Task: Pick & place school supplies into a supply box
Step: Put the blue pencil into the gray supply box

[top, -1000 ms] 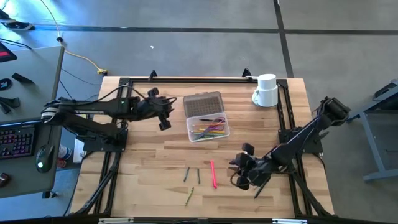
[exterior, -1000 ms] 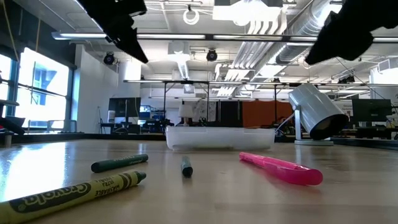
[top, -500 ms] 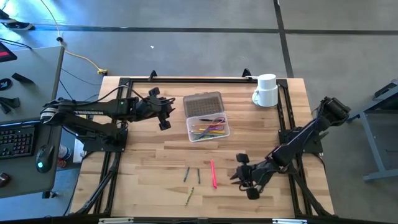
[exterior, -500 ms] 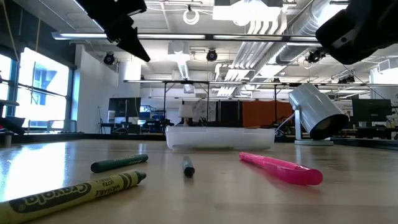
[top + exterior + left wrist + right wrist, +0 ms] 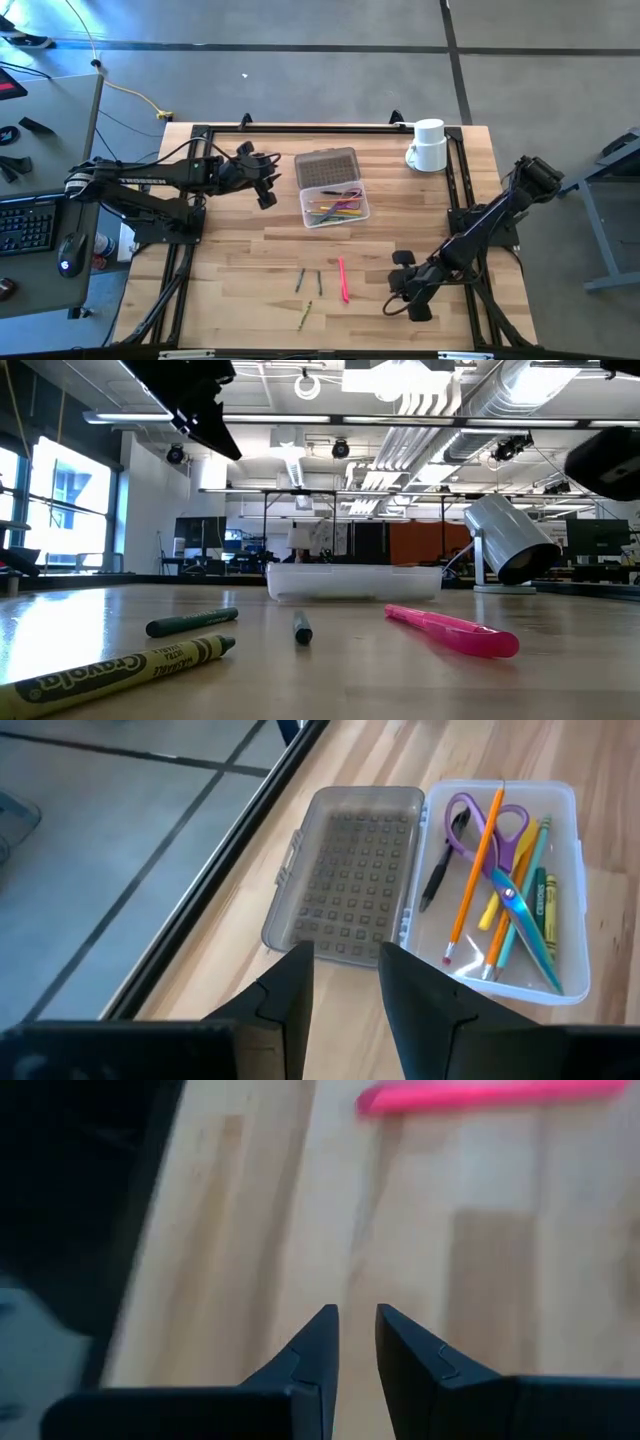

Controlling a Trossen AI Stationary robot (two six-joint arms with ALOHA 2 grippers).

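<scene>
The supply box (image 5: 335, 206) lies open at mid-table, its dotted grey lid (image 5: 345, 880) flat on the wood. Inside are purple scissors (image 5: 475, 820), pencils and crayons. My left gripper (image 5: 270, 185) hovers open to the left of the box, its fingers (image 5: 425, 995) short of the lid. A pink pen (image 5: 343, 280), two dark green crayons (image 5: 300, 280) and a yellow-green crayon (image 5: 304, 315) lie flat on the near part of the table. My right gripper (image 5: 393, 292) hangs to the right of the pink pen (image 5: 490, 1094). A narrow gap shows between its fingers, with nothing in it.
A white mug (image 5: 428, 145) stands at the far right corner. Black frame rails (image 5: 455, 200) run along the table's sides and far edge. Bare wood lies between the box and the loose crayons.
My right gripper has gone a little toward the table's right and near edges, sunk, and tipped further down while rolling. In the low view it has slid out toward the picture's right. The left arm and all supplies have kept still.
</scene>
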